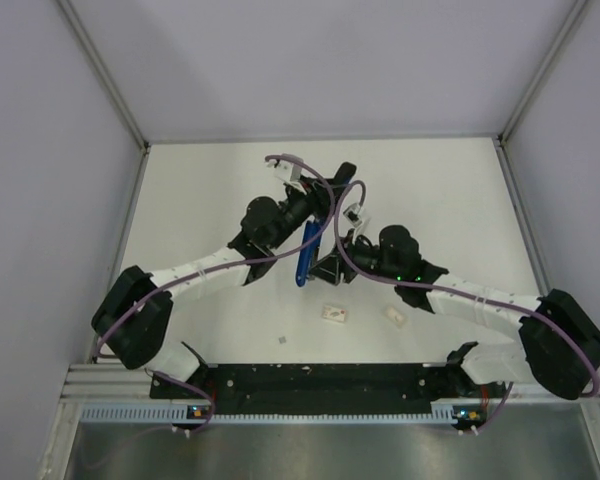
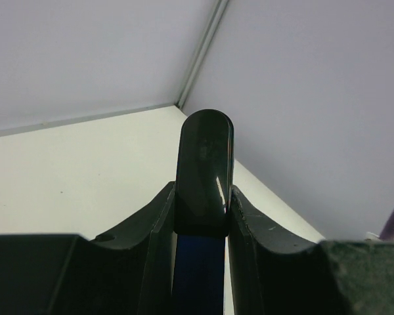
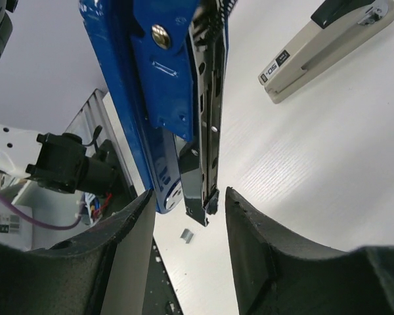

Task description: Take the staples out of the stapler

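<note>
The left gripper [image 2: 203,207] is clamping tight on one dark, rounded end of the stapler [image 2: 205,157], with the bright-blue body running down between its fingers. The right gripper [image 3: 188,197] is standing open around the opposite end; one finger [image 3: 249,223] is sitting clear of it, and contact on the other side cannot be told. There the blue shell is showing a rivet, with a dark metal rail beside it. The stapler is hanging above the middle of the white table [image 1: 210,190], well apart from the walls. Its long axis is running near to far, slightly slanted. A beige stapler [image 3: 322,42] and small scraps [image 1: 334,314] are lying nearby.
</note>
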`<action>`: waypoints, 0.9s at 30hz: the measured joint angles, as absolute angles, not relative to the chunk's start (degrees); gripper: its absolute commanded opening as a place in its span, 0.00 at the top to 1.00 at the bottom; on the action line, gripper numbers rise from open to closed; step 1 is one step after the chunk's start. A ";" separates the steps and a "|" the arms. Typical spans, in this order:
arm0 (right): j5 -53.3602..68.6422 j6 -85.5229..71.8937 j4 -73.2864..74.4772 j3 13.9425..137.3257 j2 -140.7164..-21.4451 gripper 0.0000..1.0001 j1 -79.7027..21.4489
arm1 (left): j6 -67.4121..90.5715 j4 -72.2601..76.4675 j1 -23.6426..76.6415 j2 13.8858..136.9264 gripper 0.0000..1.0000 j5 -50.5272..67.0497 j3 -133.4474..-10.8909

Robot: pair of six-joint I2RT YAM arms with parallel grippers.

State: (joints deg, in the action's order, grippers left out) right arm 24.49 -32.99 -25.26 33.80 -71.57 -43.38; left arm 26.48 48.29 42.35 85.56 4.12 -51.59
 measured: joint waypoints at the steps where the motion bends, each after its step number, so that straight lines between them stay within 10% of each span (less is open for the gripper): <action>1: 24.40 -32.49 -25.26 34.11 -72.12 0.53 -43.38 | 25.61 47.92 42.35 85.78 1.00 3.44 -51.68; 27: 15.97 -23.90 -22.31 41.34 -82.63 0.54 -43.27 | 10.74 33.76 42.04 93.62 1.00 -3.68 -58.96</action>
